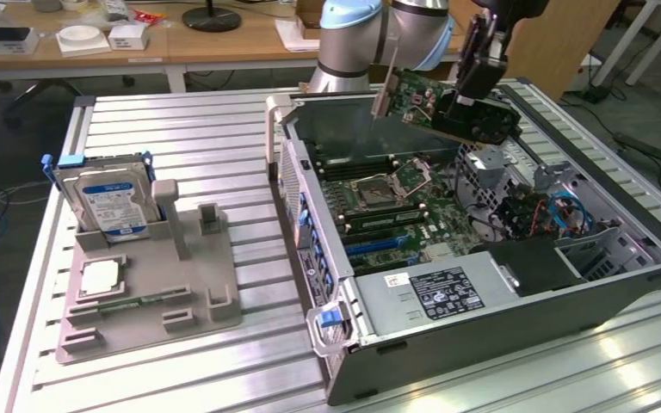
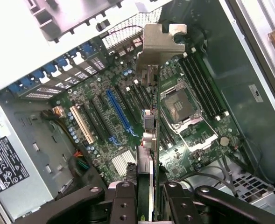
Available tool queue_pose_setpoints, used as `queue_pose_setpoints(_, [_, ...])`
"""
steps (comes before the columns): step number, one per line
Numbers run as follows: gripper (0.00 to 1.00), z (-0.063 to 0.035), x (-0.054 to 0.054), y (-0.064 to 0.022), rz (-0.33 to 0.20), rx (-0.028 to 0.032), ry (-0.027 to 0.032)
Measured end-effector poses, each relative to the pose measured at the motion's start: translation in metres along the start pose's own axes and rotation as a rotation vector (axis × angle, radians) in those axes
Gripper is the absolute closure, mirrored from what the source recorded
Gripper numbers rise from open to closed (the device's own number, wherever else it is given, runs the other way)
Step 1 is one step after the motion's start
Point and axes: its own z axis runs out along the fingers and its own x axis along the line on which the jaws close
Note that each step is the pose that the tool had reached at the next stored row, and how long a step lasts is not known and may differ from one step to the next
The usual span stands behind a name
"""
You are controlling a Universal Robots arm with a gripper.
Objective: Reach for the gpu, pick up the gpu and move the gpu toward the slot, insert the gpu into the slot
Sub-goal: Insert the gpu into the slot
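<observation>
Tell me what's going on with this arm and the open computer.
The arm's gripper is clamped on the gpu, holding it tilted in the air above the open computer case. In the wrist view the fingers sit on either side of the card, which hangs edge-on over the green motherboard. The card is not yet in the blue slot. A hard drive stands in a grey holder at the exterior view's left.

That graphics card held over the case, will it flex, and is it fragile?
Probably stiff: the gpu juts out from the gripper without sagging. Likely fragile, with bare components across its green face. The metal bracket at its far end may weigh that end down, so it could twist in the grip.
</observation>
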Motion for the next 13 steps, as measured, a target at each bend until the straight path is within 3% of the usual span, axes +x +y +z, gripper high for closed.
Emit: queue_pose_setpoints(13, [0.74, 0.0000, 0.0008, -0.0004, -0.119, 0.0006, 0.0034])
